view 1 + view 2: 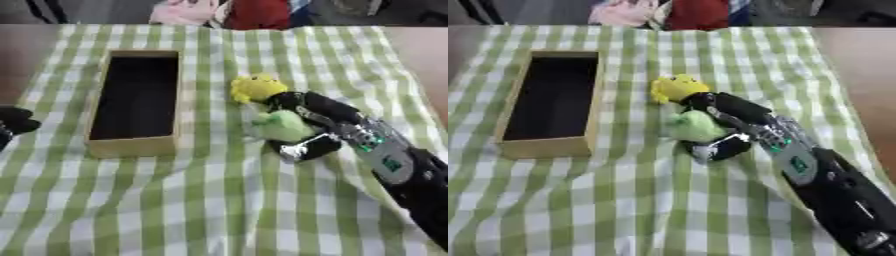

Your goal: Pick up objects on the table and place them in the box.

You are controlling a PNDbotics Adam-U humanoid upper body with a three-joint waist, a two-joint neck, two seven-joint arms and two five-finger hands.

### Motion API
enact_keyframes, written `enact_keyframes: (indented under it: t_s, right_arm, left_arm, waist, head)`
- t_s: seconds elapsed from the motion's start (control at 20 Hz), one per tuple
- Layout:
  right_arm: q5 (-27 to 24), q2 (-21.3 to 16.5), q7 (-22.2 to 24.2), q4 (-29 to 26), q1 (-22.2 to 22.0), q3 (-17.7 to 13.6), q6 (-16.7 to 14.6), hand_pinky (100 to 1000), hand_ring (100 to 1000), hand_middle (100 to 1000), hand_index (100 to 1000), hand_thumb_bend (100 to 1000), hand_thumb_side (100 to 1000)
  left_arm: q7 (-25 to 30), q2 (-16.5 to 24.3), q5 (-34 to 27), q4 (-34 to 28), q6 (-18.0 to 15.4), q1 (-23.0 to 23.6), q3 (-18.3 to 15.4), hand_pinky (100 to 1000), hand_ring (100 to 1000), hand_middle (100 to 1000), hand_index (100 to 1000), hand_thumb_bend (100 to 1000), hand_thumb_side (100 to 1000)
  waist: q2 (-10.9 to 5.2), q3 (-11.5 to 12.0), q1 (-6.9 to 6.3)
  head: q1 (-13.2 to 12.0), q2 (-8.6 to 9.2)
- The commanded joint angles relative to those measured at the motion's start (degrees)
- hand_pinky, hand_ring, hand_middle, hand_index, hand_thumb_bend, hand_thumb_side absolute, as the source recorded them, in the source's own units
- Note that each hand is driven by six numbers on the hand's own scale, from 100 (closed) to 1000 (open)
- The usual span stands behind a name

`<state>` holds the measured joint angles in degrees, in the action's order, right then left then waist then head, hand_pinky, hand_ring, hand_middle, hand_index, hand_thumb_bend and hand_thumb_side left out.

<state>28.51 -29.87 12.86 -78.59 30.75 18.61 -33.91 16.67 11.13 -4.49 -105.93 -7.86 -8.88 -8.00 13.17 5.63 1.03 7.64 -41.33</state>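
Right hand: the right hand [308, 125] comes in from the lower right and lies on the cloth, its fingers curled round the green toy [282, 126], thumb below and fingers above, so the toy sits in the crook between them.
Green toy: a soft, pale green lump, resting on the tablecloth [219, 200] inside the grasp; I cannot tell whether it is lifted clear of the cloth.
Yellow toy: the yellow toy [255, 88] lies just beyond the fingertips, touching or nearly touching the upper fingers, and is not held.
Why this hold: the hand seems set to take the green toy alone, judging by the way the fingers wrap it and leave the yellow one outside.
Box: the wooden box [136, 102] stands open-topped well to the left of the fingers, its long side running away from the robot; its dark inside looks empty.
Room to move: bare checked cloth lies between fingers and box, so the way across is open; the near box wall must be cleared on the way in.
Edges: the cloth ends well right of the hand, so neither toy is near a drop.
Left hand: the left hand [16, 121] shows only as a dark shape at the left edge, away from the toys; I cannot tell how its fingers stand.
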Motion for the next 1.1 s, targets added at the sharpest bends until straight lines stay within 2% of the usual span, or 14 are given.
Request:
enact_keyframes:
  t_s: [0.05, 0.9, 1.1]
  right_arm:
    - [-2.01, -1.97, 0.95, -1.79, 0.71, -0.72, 0.53, 636, 874, 471, 740, 100, 987]
    - [-7.69, -4.86, 2.85, -6.69, 2.63, -0.74, 1.34, 637, 861, 474, 737, 100, 1000]
    - [-8.77, -5.88, 2.57, -8.06, 4.9, -0.58, 0.85, 638, 848, 477, 736, 100, 959]
  left_arm:
    - [0.05, 1.06, -0.35, -0.87, 0.02, -0.41, -0.03, 779, 674, 651, 712, 100, 932]
    - [0.01, 1.23, -0.53, -0.81, 0.03, -0.2, -0.04, 779, 676, 652, 712, 100, 931]
    - [0.07, 1.37, -0.62, -0.78, 0.14, -0.17, 0.05, 779, 676, 652, 712, 100, 930]
  waist:
    - [-1.06, -0.09, -0.14]
    - [-1.56, -0.29, -0.04]
    - [-1.83, -0.23, 0.23]
  head:
    - [0.01, -0.45]
    - [-0.01, -0.55]
    - [0.08, -0.56]
